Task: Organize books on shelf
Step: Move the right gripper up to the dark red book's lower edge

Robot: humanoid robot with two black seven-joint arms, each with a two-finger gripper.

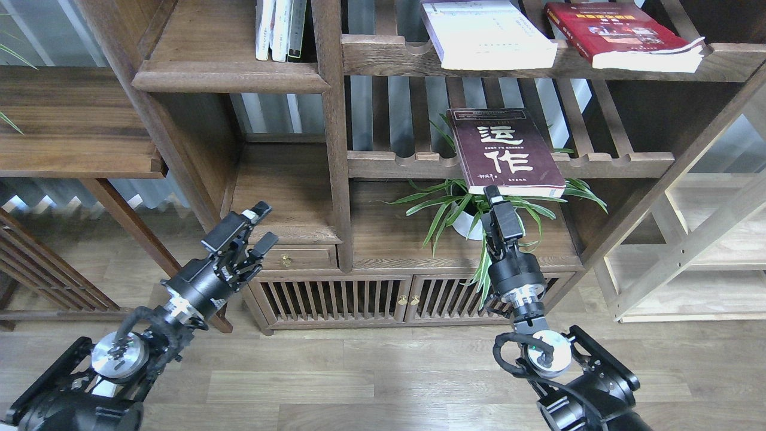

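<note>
Head view shows you a walnut-brown wooden bookcase [335,149] over grey plank flooring [371,383]. Your maroon paperback with white characters [505,152] lies on a slatted rack [419,163], a green potted plant [479,212] at its six o'clock. Right gripper [492,193] sits beneath the book's edge, spread indiscernible; left gripper [258,226] gapes empty.

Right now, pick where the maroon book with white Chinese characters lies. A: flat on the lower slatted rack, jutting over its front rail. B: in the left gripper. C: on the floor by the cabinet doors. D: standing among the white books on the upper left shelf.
A: the maroon book lies flat on the lower slatted rack, its near edge overhanging the front rail just above the right gripper.
</note>
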